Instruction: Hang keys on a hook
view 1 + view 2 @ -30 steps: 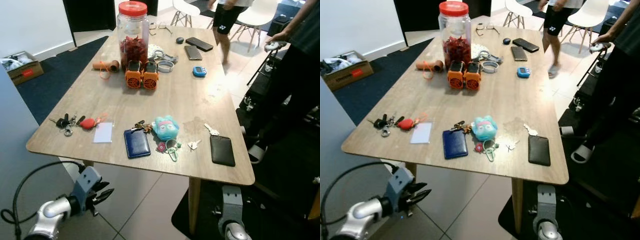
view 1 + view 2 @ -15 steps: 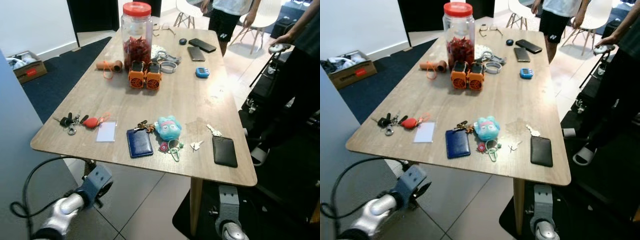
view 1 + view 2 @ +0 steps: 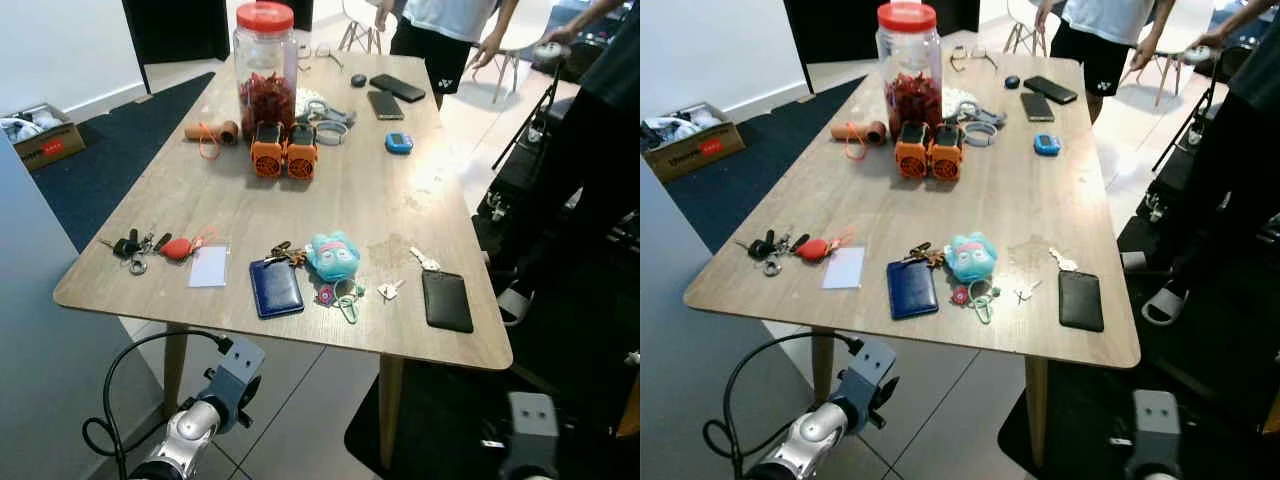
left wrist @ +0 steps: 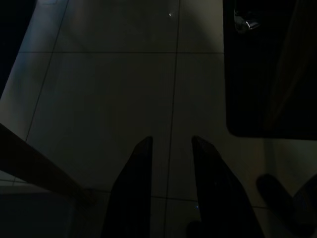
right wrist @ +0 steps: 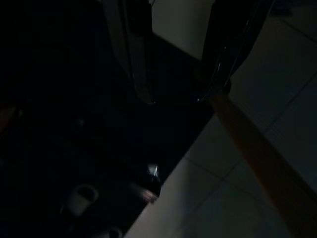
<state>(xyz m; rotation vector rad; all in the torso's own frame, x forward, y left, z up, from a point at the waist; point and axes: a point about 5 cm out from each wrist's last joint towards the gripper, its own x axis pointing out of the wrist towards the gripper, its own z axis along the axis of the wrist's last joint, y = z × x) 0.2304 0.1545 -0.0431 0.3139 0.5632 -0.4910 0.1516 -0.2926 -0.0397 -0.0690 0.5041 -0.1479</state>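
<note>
**Keys on the table, both arms low and empty**

The wooden table [image 3: 400, 200] carries several bunches of keys. One bunch of keys [image 3: 128, 246] with a red fob [image 3: 177, 247] lies at the table's 8 o'clock corner, just beside a white card [image 3: 207, 266]. A second bunch [image 3: 281, 252] sits near 6 o'clock, touching the top of a blue wallet [image 3: 276, 288] and next to a teal plush charm [image 3: 332, 255]. A loose small key [image 3: 423, 260] lies toward 4 o'clock, just above a black wallet [image 3: 446, 300]. No hook can be made out in these views.

The left gripper [image 4: 169, 163] hangs below the table edge over the tiled floor, its two black fingers [image 4: 136, 163] parted with a clear gap and nothing between them. The right arm [image 3: 528, 440] is moving at the lower right (its wrist view is too dark to say whether that gripper is parted or closed).

Judging by looks, a key bunch is light but floppy: the metal is hard and slippery, and the pieces will swing and splay when lifted. The ring, or the fob beside it, seems the best place to pinch, leaving the ring's loop free for a hook
</note>
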